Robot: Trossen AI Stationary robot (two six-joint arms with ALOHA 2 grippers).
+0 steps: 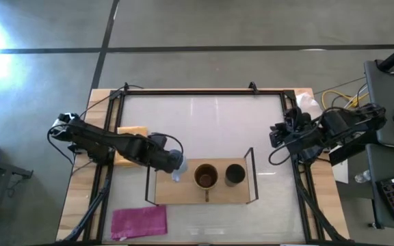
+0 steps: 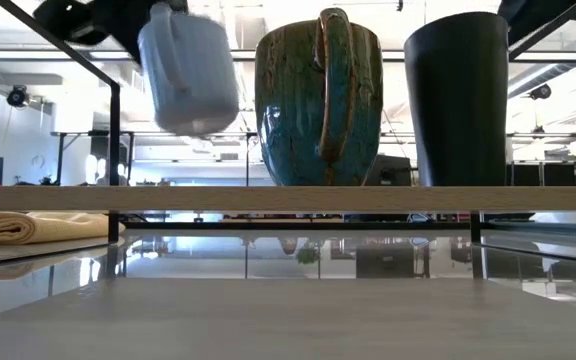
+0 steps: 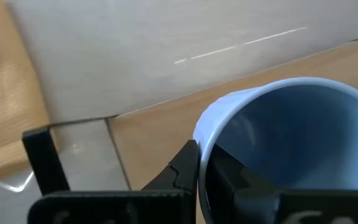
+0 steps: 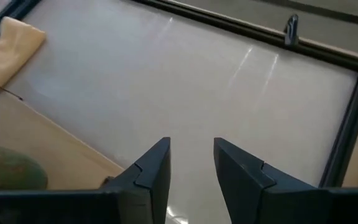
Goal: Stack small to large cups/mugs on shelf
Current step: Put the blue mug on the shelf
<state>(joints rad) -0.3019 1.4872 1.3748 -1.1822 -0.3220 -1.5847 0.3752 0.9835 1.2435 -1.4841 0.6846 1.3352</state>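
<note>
My left gripper is shut on the light blue mug, which hangs above the left end of the light-wood shelf board. In the low view the mug is tilted and clear of the board. The brown mug stands on its base at the board's middle, green-glazed in the low view. The black mug stands on its base to its right and also shows in the low view. My right gripper is open and empty near the table's right side. My left gripper pinches the light blue mug's rim wall, with one finger outside the mug and the other inside it. The mug is lifted clear of the shelf board and tilted.
A folded yellow cloth lies on the table left of the shelf, and a pink cloth lies near the front edge. Black wire uprights stand at both ends of the board. A black frame borders the table.
</note>
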